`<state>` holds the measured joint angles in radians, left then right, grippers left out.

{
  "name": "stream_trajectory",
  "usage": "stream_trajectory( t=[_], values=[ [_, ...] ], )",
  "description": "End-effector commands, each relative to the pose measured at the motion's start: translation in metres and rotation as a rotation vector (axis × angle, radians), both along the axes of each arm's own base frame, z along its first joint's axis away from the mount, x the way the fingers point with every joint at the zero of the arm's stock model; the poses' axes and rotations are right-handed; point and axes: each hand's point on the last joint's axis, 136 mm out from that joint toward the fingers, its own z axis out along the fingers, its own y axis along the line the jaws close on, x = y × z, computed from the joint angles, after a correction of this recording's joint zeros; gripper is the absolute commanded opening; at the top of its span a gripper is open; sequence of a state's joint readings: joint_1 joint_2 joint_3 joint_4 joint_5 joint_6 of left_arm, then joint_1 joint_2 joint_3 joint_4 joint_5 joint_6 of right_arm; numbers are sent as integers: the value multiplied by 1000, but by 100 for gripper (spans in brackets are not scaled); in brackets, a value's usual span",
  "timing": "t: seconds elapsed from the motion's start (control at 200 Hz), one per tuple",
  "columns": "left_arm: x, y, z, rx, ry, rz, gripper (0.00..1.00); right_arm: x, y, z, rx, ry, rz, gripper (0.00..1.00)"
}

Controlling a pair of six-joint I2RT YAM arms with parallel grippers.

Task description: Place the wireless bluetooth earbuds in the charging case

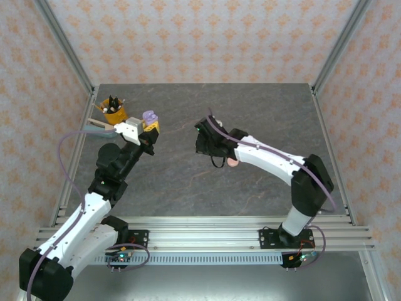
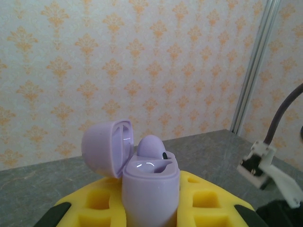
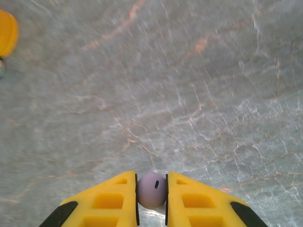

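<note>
My left gripper [image 2: 150, 187] is shut on the lilac charging case [image 2: 150, 189], which stands upright between its yellow fingers [image 2: 102, 201]. The lid [image 2: 106, 146] is flipped open to the left. One lilac earbud [image 2: 152, 147] sits in the far slot, and the near slot [image 2: 147, 166] is bare. From above, the case [image 1: 149, 116] is at the back left of the table. My right gripper [image 3: 151, 183] is shut on a second lilac earbud [image 3: 152, 190], held a little above the grey table, right of the case.
A yellow cup [image 1: 114, 111] with dark items in it stands at the back left, close behind the left gripper. A small pink thing [image 1: 232, 162] peeks out from under the right forearm. The metal frame posts [image 1: 69, 56] border the table.
</note>
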<state>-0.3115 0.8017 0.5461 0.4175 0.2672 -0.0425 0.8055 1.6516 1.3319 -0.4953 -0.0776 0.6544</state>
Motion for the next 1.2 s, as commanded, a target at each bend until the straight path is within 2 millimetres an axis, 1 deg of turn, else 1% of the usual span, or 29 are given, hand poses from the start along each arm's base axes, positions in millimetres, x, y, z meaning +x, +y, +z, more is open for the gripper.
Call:
stream_trajectory(
  t=[0.0,0.18,0.365,0.52,0.701,0.806,0.936,1.081,1.191],
  values=[
    [-3,-6,20,-38,-62,-48,0,8,-4,38,82,-88,-22,18],
    [-2,-15,18,-46,-54,-96,0,14,-8,90,181,-175,-16,19],
    [-3,-25,16,-50,-46,-153,0,18,-8,145,298,-265,13,19],
    [-3,-36,16,-38,-40,-204,0,19,-2,192,394,-346,54,19],
    [-4,-51,17,-20,-46,-269,0,18,8,238,506,-420,112,20],
    [-3,-58,19,-14,-59,-288,0,15,14,259,571,-451,143,20],
    [-3,-68,25,-5,-77,-319,0,13,22,276,660,-467,177,20],
    [-4,-74,34,2,-109,-333,0,11,27,287,765,-470,203,20],
    [-3,-77,41,2,-127,-337,0,9,27,289,819,-464,208,20]
  ],
)
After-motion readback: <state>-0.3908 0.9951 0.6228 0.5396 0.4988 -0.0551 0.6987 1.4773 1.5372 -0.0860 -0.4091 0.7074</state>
